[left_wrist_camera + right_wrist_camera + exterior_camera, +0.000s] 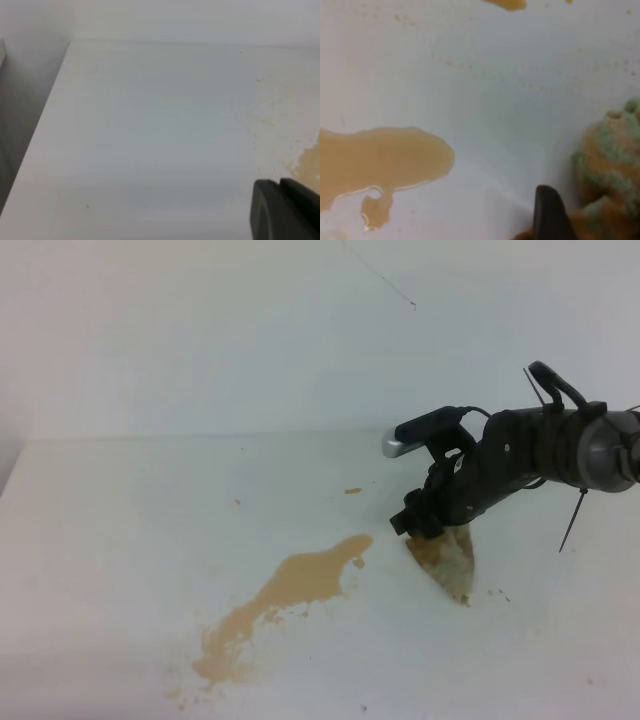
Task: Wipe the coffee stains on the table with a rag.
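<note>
Rag (448, 558) on the table (120, 540), under the right gripper (425, 525), just right of the coffee stains (290, 590).

Rag is a lumpy wad, pale green with brown blotches, lying flat on the table; right gripper sits on its top-left edge, touching, but can't tell if the fingers are clamped on it or open. Wrist view: one dark fingertip (547, 212) beside the rag (607, 165), puddle (375, 160) off to the left, apart from it. Small separate drop (353, 490) up-left of the gripper. Left gripper (285, 210): only a dark corner shows over speckled table; state can't be told.
</note>
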Controlling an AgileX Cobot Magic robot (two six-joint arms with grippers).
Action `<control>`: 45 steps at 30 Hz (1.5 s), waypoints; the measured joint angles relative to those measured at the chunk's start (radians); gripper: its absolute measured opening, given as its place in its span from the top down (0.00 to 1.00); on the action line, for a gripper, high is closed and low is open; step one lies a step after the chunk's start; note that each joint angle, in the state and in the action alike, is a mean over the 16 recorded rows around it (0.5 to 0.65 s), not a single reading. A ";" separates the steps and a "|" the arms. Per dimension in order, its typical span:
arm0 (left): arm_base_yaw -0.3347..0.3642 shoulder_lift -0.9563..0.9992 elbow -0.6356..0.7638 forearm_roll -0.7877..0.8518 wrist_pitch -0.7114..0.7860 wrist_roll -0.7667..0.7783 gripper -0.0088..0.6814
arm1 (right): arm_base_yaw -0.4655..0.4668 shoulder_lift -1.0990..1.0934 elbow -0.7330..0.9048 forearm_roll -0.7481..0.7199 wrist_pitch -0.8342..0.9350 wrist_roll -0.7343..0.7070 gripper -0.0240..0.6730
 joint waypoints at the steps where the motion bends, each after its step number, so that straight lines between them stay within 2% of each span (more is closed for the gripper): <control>1: 0.000 0.000 0.000 0.000 0.000 0.000 0.99 | 0.000 0.003 0.000 0.000 0.001 0.002 0.60; 10: 0.000 0.000 0.000 0.000 0.000 0.000 0.99 | 0.000 0.014 0.000 0.057 -0.019 -0.012 0.87; 14: 0.000 0.000 0.000 0.000 0.000 0.000 0.99 | 0.000 0.015 0.000 0.156 -0.040 -0.063 0.94; 25: 0.000 0.000 0.000 0.000 0.000 0.000 0.99 | 0.000 0.033 -0.014 0.585 -0.068 -0.346 0.94; 29: 0.000 0.000 0.000 0.000 0.000 0.000 0.99 | 0.005 0.059 -0.045 0.694 -0.041 -0.433 0.93; 35: 0.000 0.000 0.000 0.000 0.000 0.000 0.99 | 0.028 0.102 -0.111 0.770 0.006 -0.499 0.93; 45: 0.000 -0.002 0.002 0.000 -0.001 0.000 0.99 | 0.096 0.143 -0.181 0.777 0.038 -0.507 0.92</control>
